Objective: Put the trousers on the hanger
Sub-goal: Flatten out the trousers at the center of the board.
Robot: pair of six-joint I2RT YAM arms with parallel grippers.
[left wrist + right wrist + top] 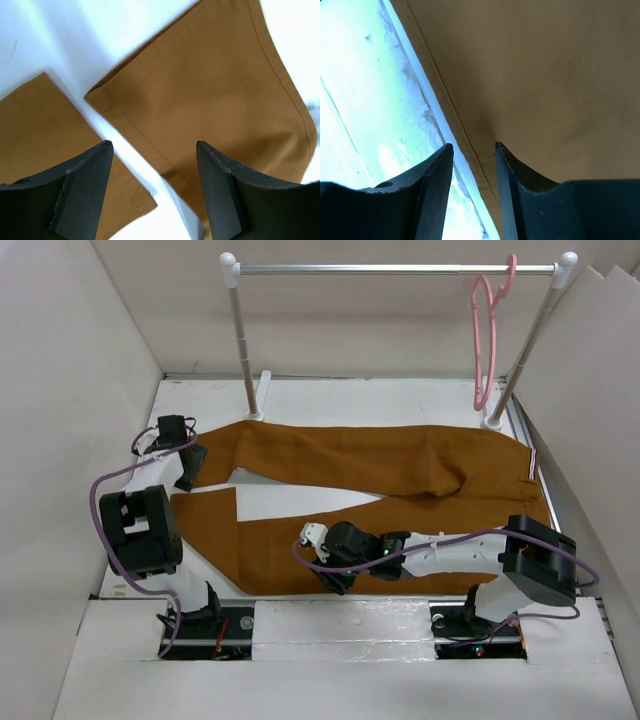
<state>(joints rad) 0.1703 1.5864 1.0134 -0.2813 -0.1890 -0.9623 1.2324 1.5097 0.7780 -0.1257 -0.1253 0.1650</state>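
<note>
The rust-brown trousers [400, 462] lie flat on the white table [300, 502], waist at the right and both legs running left. The pink hanger [485, 340] hangs by its hook from the right end of the rail, away from both arms. My left gripper [188, 472] hovers open over the cuffs at the left; the left wrist view shows both cuff ends [210, 100] beneath my left gripper [152, 145], with nothing between the fingers. My right gripper [328, 578] is low over the near leg. In its wrist view my right gripper [474, 146] stands open astride the cloth's edge [545, 75].
A silver clothes rail [390, 270] on two white-footed posts stands across the back of the table. Pale walls close in on the left, back and right. The arm bases sit at the near edge, where a strip of bare table [370, 100] borders the near leg.
</note>
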